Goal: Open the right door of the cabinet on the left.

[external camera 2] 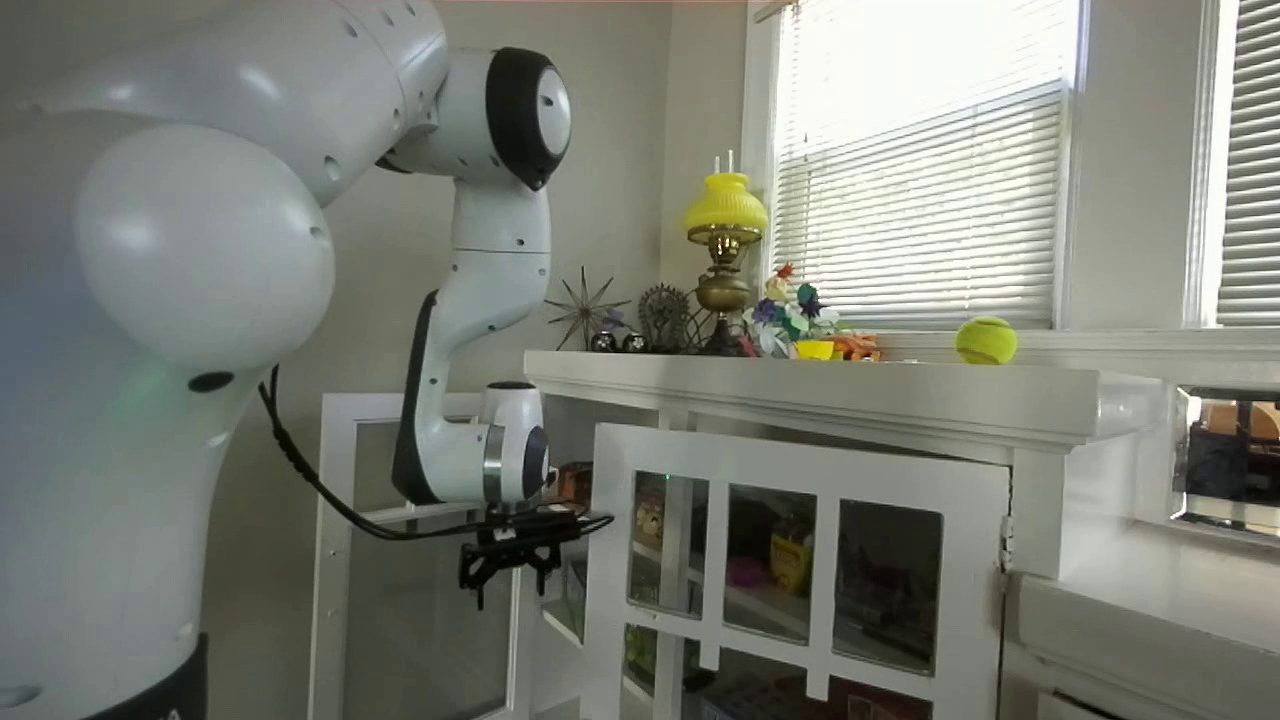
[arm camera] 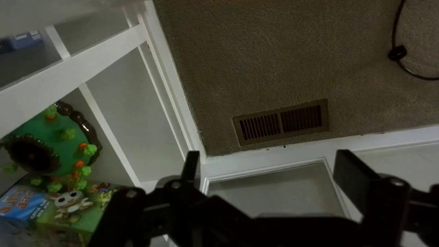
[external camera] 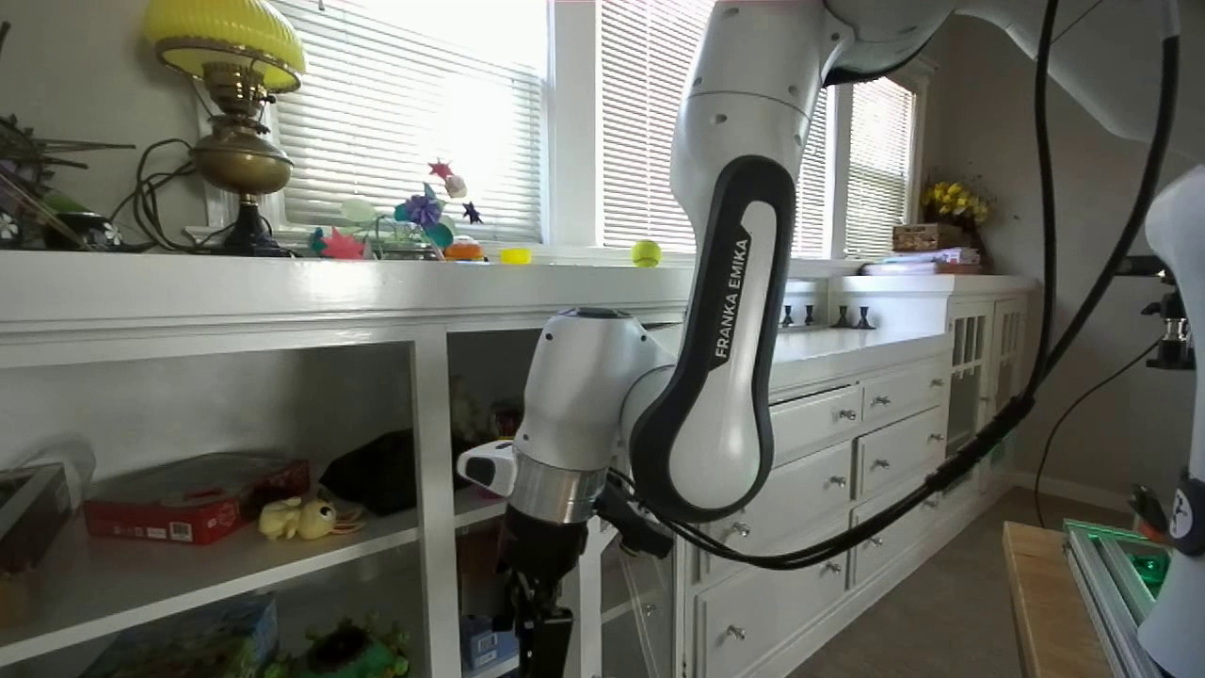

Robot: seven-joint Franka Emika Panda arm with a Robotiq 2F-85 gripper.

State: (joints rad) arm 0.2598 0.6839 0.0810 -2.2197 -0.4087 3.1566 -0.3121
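Observation:
The cabinet's right door (external camera 2: pixel 823 570) is white with glass panes, hinged at its right side, and stands partly open, out from the cabinet front. It also shows partly behind the arm in an exterior view (external camera: pixel 636 612). The left door (external camera 2: pixel 335 560) stands open at the far left. My gripper (external camera 2: pixel 511 585) points down, between the left door and the free edge of the right door. In an exterior view the gripper (external camera: pixel 544 640) runs toward the bottom edge. In the wrist view the gripper (arm camera: pixel 267 157) has its fingers wide apart with nothing between them.
The cabinet shelf (external camera: pixel 348 546) holds a red box (external camera: pixel 193 499) and a plush toy (external camera: pixel 311 518). A lamp (external camera 2: pixel 725 265) and a tennis ball (external camera 2: pixel 986 340) stand on the cabinet top. A floor vent (arm camera: pixel 281 121) and a green toy (arm camera: pixel 51 140) show in the wrist view.

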